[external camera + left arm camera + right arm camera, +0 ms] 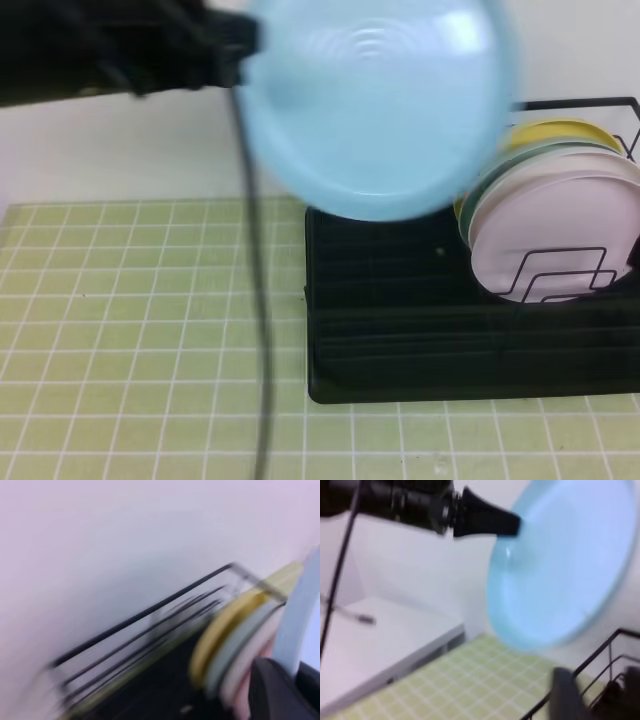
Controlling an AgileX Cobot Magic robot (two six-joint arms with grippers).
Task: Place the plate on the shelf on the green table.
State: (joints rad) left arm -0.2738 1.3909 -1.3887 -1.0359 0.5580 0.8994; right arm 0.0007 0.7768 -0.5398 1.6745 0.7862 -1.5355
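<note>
You have the shelf (400, 330), a black wire dish rack with a ribbed tray base, standing on the green table (140, 330) at its right-hand side against the white wall. The right end of the rack holds three plates on edge, leaning together: a yellow plate (560, 132) furthest back, a pale green plate (497, 180) in the middle, and a pale pink plate (560, 230) in front, with wire holder loops crossing the pink plate's lower face. The left portion of the tray base holds nothing that shows.

The plate (375, 100), light sky-blue, is not in the rack. It hangs in the air above the rack's left end, tilted nearly upright, well clear of the tray, and it overlaps the upper left of the racked plates in the high view.

Your left gripper (243, 55) comes in from the left of the rack and is clamped tight on the blue plate's left rim; the right wrist view shows its black fingers (490, 520) pinching that rim.

Your right gripper (600, 692) appears only as two blurred dark fingers at the bottom of its own view, below the blue plate and above the rack rail. They stand apart with a gap between them, touching nothing that shows.
</note>
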